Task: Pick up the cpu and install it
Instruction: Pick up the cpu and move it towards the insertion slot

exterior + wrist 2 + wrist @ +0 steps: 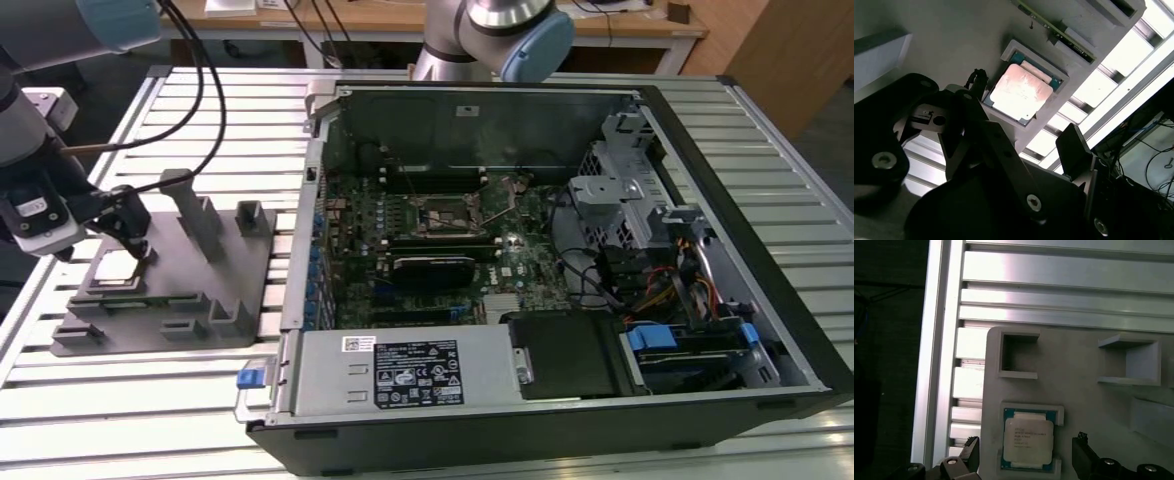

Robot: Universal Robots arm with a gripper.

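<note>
Silver-grey cpu (pixel 1028 439) with blue-green border, below the black gripper (pixel 130 245); matte grey holder block (pixel 1094 400) under both; table (pixel 1054 280) of bright silver ribbed slats around; dark green motherboard (pixel 534 262) in black case (pixel 534 432), well away from the gripper.

Item 1: a slatted aluminium table (pixel 147 410) is carrying everything inspected.

Item 2: a grey holder block (pixel 174 325) is sitting at the exterior view's left, with upright posts (pixel 200 215) rising from it. Its square pockets (pixel 1016 355) are showing in the first wrist view.

Item 3: an open computer case (pixel 534 440) is lying just beside the block, exposing a green motherboard (pixel 354 215) and its metal-framed socket (pixel 441 215). A silver power supply (pixel 400 372) is lying along the case's nearest wall, with a blue latch (pixel 251 378) projecting beside it.

Item 4: a wooden desk (pixel 387 20) is standing behind the table.
</note>
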